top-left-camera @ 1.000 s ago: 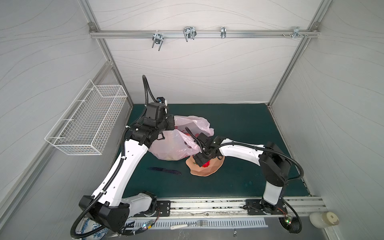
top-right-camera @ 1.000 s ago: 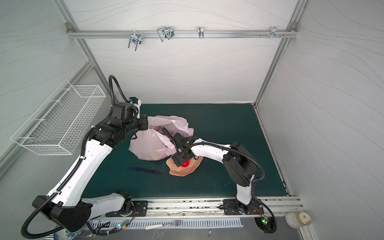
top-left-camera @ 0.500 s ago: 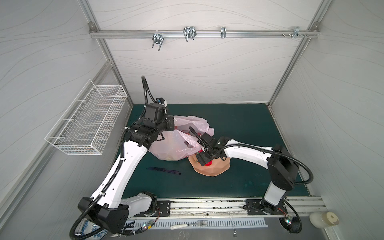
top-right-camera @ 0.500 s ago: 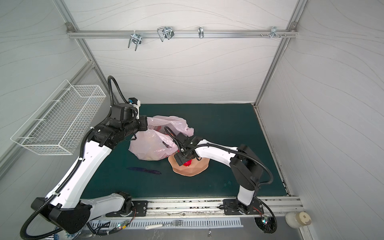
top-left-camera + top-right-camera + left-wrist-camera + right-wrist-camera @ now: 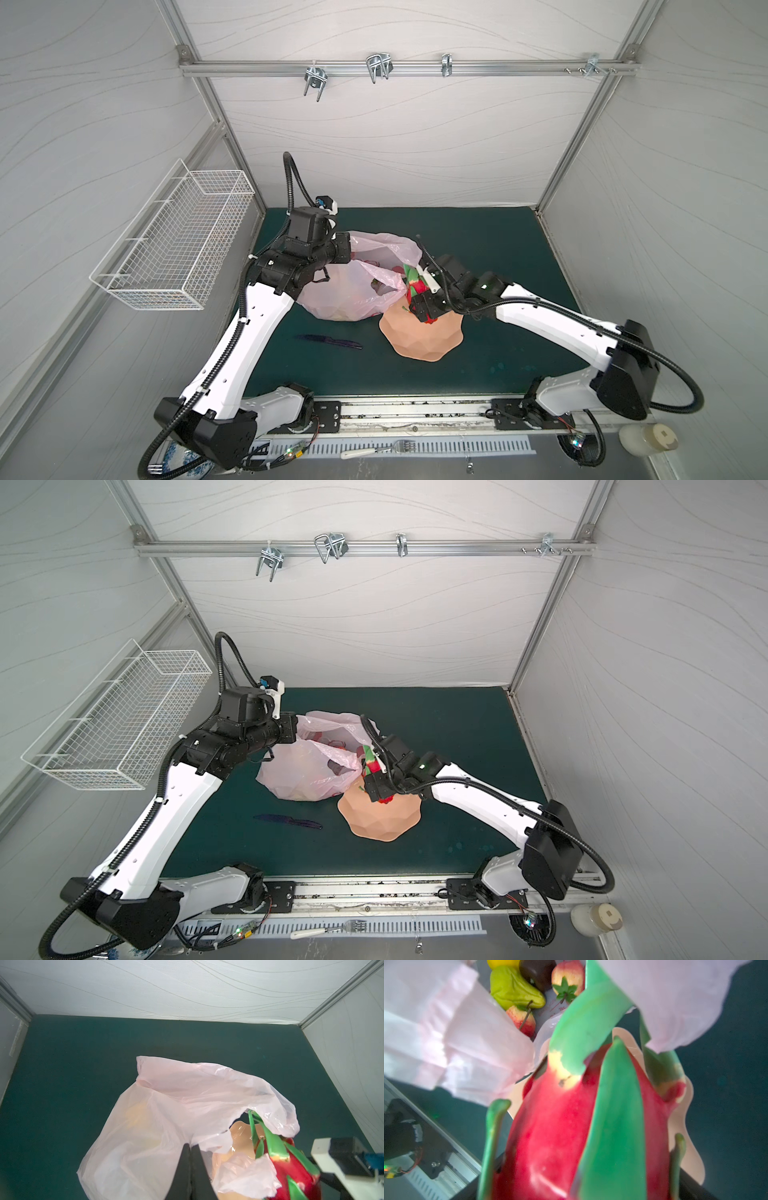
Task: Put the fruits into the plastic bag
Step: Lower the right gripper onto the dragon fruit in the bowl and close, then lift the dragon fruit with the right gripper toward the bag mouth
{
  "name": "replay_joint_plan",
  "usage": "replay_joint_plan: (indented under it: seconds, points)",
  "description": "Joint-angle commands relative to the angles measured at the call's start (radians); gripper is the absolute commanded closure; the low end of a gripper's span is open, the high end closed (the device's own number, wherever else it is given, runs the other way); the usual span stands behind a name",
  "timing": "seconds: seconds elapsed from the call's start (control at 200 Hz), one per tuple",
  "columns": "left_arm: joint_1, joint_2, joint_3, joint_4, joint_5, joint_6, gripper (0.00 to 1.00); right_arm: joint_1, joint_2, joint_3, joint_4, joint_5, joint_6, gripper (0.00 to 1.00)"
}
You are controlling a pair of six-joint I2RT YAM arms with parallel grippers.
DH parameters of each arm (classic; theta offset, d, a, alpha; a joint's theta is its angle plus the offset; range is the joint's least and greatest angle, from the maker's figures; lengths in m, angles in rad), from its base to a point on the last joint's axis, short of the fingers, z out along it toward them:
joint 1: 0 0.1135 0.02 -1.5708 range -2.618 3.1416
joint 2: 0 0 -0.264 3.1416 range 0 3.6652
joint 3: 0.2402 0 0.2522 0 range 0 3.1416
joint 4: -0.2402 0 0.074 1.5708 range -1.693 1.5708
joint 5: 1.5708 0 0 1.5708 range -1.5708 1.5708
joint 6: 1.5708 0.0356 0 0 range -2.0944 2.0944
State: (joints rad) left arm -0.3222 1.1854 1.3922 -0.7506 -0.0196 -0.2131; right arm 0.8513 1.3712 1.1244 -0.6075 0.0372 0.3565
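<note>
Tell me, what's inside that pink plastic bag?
Inside the plastic bag, the right wrist view shows a knobbly green fruit, a dark fruit, two strawberries and part of a yellow lemon. Anything deeper is covered by pink folds and the dragon fruit.

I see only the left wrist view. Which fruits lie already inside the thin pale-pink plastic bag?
Observer: The right wrist view looks into the thin pale-pink plastic bag: a knobbly green fruit, a dark brown-purple fruit, a yellow lemon and two red strawberries.
Operator: What holds the pink-red dragon fruit with green scales?
Observer: In both top views the right gripper holds it, above the peach scalloped bowl's edge.
</note>
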Motion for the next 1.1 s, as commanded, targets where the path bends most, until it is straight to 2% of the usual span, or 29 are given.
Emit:
replay_joint_plan:
  seconds: [0.0,0.25,0.625,0.895,1.095]
  points:
    - [0.005,-0.030,0.001,0.053,0.064,0.021,1.00,-0.091,-0.066,-0.014,0.052,-0.165,0.038,0.58]
    - [0.004,-0.031,-0.012,0.067,0.108,0.011,1.00,-0.121,-0.027,0.045,0.005,-0.253,-0.137,0.63]
    - [0.003,-0.012,-0.032,0.110,0.179,-0.007,1.00,-0.119,0.019,0.059,-0.001,-0.339,-0.203,0.65]
    - [0.003,0.019,-0.007,0.108,0.198,-0.008,1.00,-0.058,0.026,0.079,-0.022,-0.224,-0.285,0.66]
    - [0.001,0.036,0.000,0.121,0.236,0.003,1.00,-0.026,0.102,0.151,-0.073,-0.142,-0.367,0.69]
